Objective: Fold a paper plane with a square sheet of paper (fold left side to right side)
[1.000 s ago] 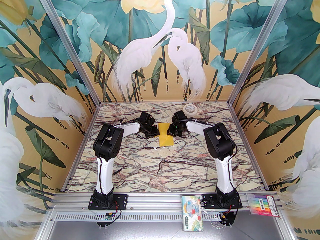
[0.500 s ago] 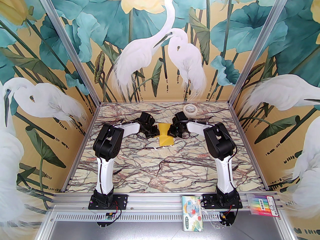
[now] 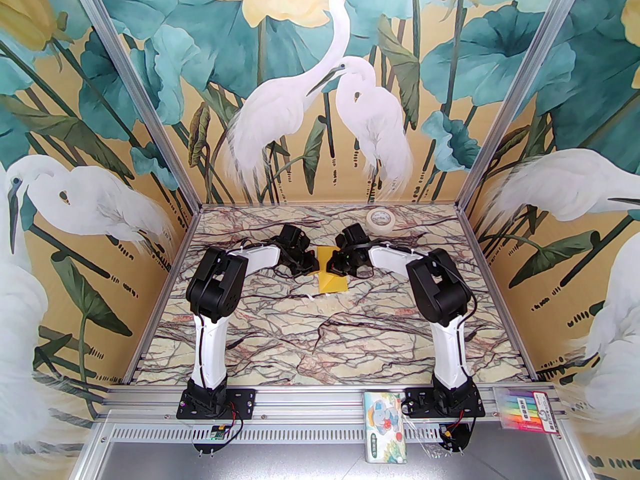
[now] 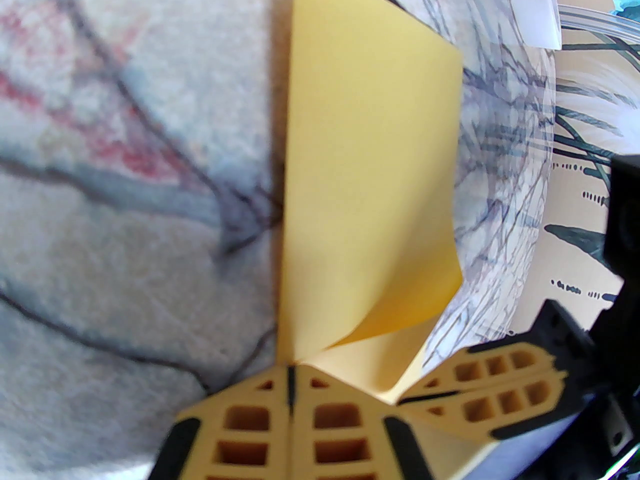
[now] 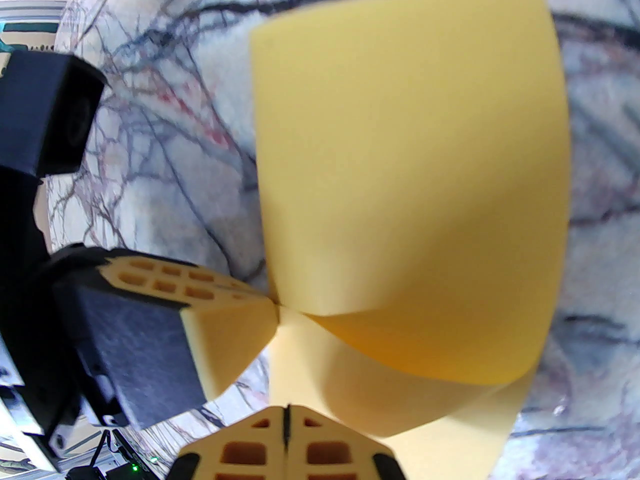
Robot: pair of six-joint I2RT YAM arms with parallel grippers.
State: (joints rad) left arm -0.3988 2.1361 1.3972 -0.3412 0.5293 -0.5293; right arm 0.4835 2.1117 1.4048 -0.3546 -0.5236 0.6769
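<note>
- Wrist cameras: left hand (image 4: 290, 375) and right hand (image 5: 286, 418) clamped tight on the curling square sheet of paper (image 4: 370, 168); overhead, wrists (image 3: 295, 250) cover that.
- Tape roll (image 3: 380, 218) by bench's (image 3: 300, 338) far edge.

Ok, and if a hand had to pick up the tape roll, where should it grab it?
Probably by the ring wall, from straight above. The tape roll lies flat near the table's far edge with its hole facing up, so one finger could drop into the hole and the other outside. The right hand is the nearer one, though it is shut on the paper.
</note>
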